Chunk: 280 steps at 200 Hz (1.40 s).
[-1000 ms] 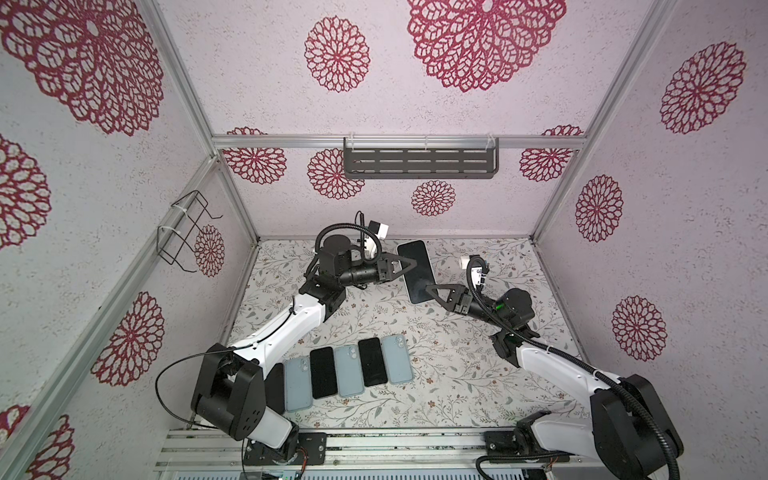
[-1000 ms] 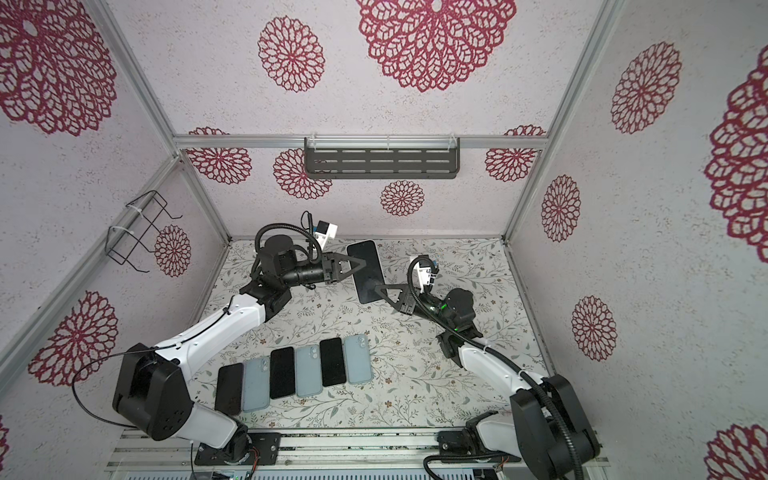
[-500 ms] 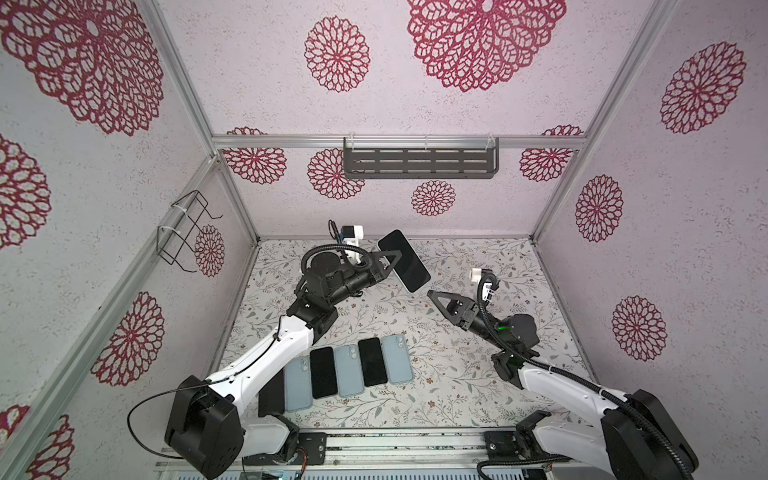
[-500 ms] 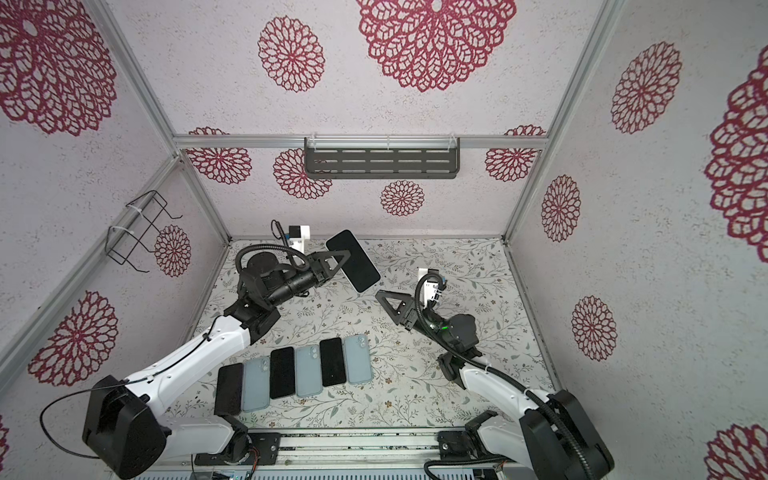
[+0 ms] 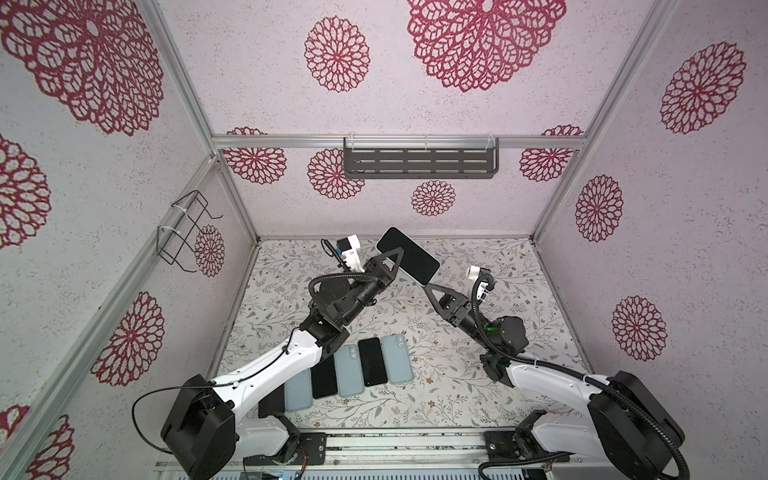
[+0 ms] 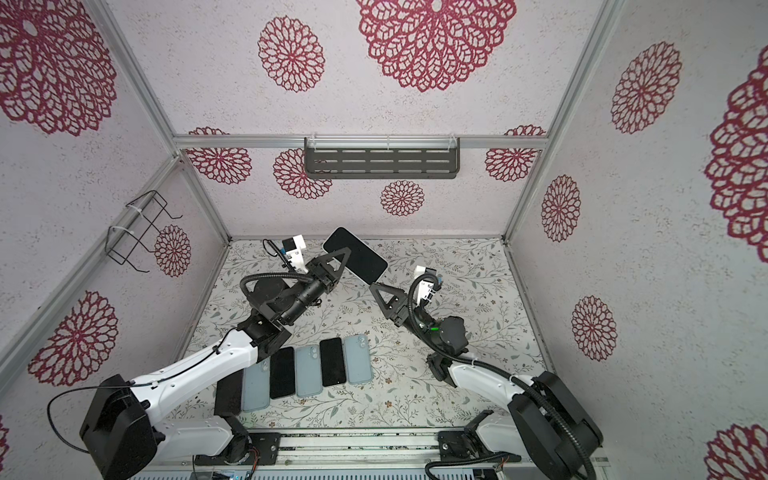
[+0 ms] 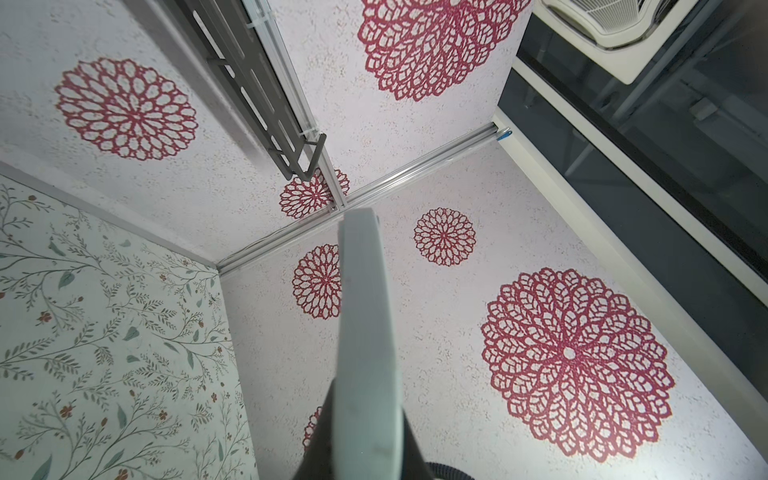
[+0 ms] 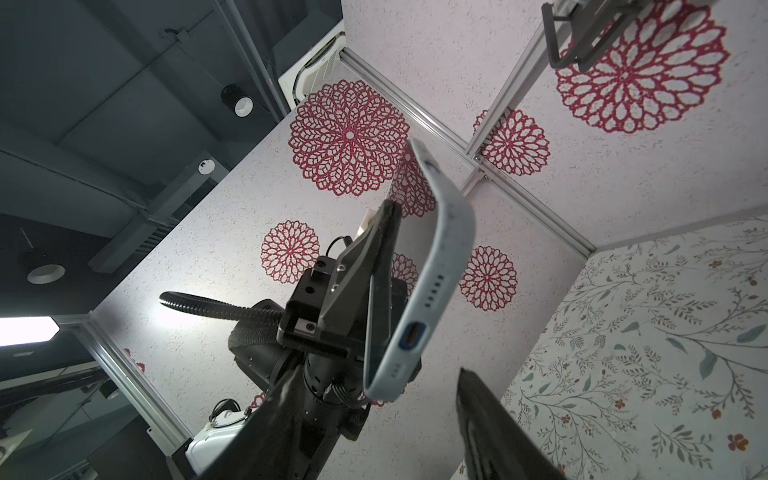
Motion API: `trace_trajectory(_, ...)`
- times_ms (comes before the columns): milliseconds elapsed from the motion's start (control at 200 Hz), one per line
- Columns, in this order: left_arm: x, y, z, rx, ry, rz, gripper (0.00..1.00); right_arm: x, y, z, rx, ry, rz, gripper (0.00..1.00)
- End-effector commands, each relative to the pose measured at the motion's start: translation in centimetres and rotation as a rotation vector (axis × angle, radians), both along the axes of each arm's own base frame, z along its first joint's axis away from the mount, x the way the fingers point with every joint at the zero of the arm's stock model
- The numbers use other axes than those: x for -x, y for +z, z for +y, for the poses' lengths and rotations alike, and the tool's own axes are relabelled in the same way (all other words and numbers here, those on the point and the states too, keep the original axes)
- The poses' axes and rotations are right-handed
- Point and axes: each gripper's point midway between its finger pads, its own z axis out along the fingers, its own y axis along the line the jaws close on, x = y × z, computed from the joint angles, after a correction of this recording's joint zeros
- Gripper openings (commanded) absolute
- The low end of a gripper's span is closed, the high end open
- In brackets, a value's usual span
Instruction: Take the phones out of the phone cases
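Left gripper clamped on phone, raised over floral table, just above centre in both top views. Dark screen tilted, facing up. Light blue phone case wraps phone edge; phone sits inside. Right gripper at lower right corner of phone, fingers apart, gripping nothing; contact with case unclear. Row of phones lies flat, lower centre.

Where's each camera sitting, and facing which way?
Both top views: high in front, looking down at the table; left arm and right arm show.
Left wrist: looks up along the cased phone; left gripper barely shows.
Right wrist: looks up at that phone and left gripper; a right gripper finger shows.
All share the phone.
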Motion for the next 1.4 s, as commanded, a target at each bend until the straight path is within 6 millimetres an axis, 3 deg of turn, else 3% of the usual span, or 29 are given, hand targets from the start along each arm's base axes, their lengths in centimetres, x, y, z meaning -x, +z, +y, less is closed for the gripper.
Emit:
trace_trajectory(0, 1.0, 3.2, 0.6, 0.124, 0.010, -0.069, 0.00, 0.9, 3.7, -1.0, -0.110, -0.013, -0.103, 0.54)
trace_trajectory(100, 1.0, 2.9, 0.8, 0.140, 0.019, -0.061, 0.00, 0.7, 3.7, -0.9, -0.122, -0.005, -0.099, 0.43)
trace_trajectory(616, 1.0, 3.1, 0.2, 0.144, 0.005, -0.069, 0.00, 0.8, 3.7, -0.2, -0.138, 0.017, -0.094, 0.18)
trace_trajectory(781, 1.1, 2.9, 0.0, 0.150, -0.003, -0.064, 0.00, 0.7, 3.8, 0.0, -0.133, 0.018, -0.096, 0.00)
trace_trajectory(1001, 1.4, 3.8, 0.1, 0.183, -0.023, -0.045, 0.00, 1.3, 3.3, 0.3, -0.093, 0.024, -0.137, 0.00)
trace_trajectory(1186, 1.9, 4.5, -1.2, 0.283, -0.156, 0.043, 0.00, 1.3, 1.4, 1.4, 0.088, -0.009, -0.222, 0.00)
trace_trajectory(1336, 2.4, 4.7, -3.1, 0.368, -0.297, 0.116, 0.00, -1.0, -2.5, 1.5, 0.417, -0.184, -0.264, 0.00)
trace_trajectory(1396, 2.8, 4.5, -4.1, 0.357, -0.338, 0.148, 0.00, -1.7, -2.7, 0.8, 0.499, -0.242, -0.301, 0.00)
